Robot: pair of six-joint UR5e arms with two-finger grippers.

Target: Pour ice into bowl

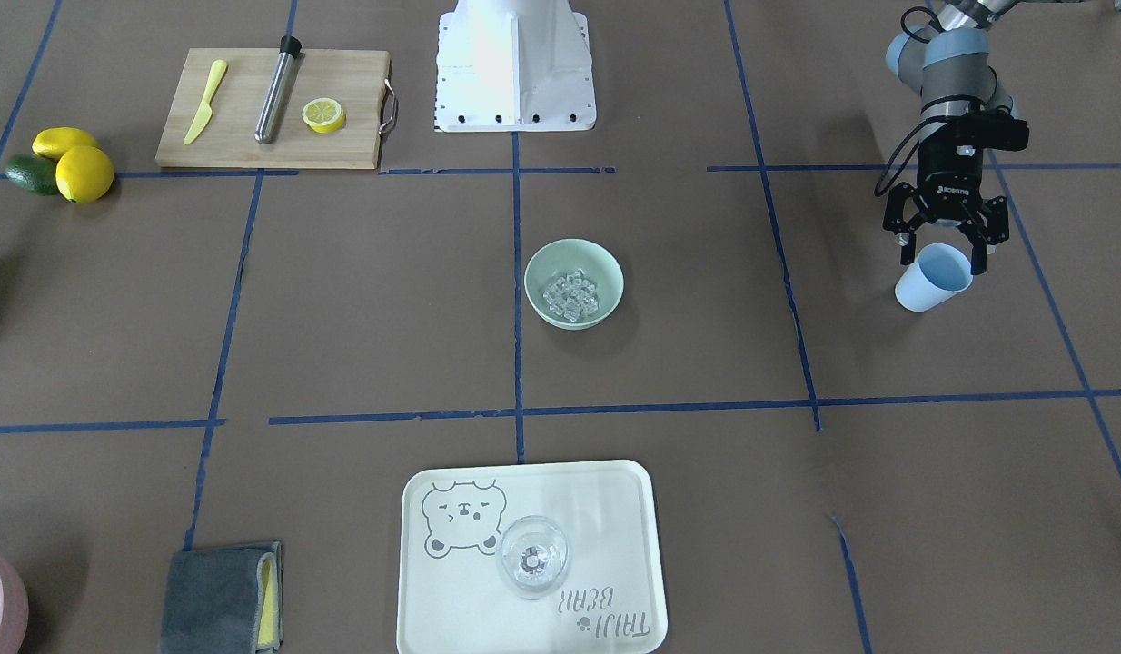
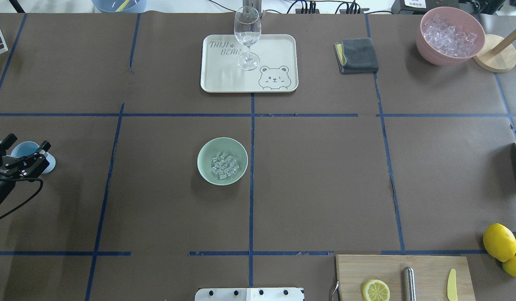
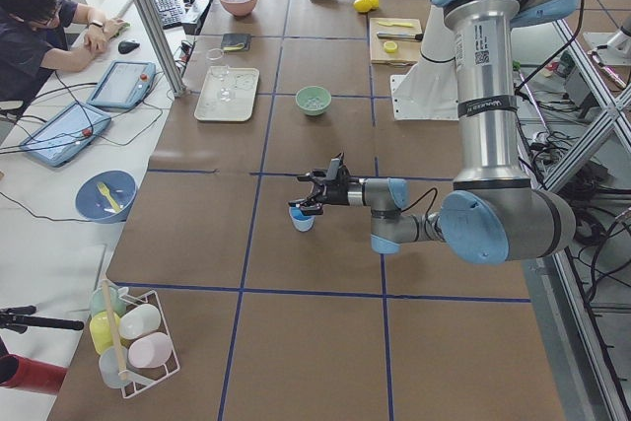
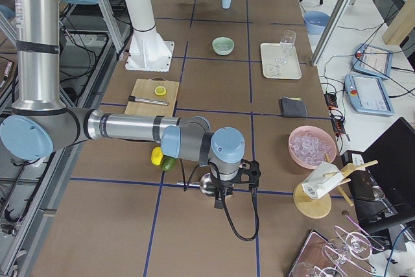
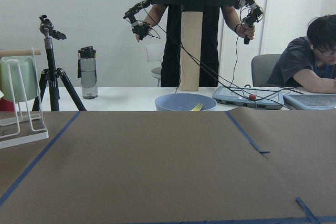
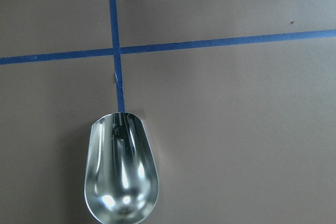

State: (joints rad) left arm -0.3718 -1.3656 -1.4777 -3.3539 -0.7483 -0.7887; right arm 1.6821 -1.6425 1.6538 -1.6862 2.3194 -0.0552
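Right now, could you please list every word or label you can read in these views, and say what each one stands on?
"TAIJI BEAR": printed on the cream tray, next to a bear drawing.
"ROBOTIQ": on the black body of the left tool.
Vertical lettering on the left arm, seen from the exterior left view: too small to read.

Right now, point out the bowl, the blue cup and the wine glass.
bowl (image 2: 205,161), overhead view, bare inner wall.
blue cup (image 1: 917,291), front-facing view, its outer side.
wine glass (image 2: 247,29), overhead view, its rounded top.
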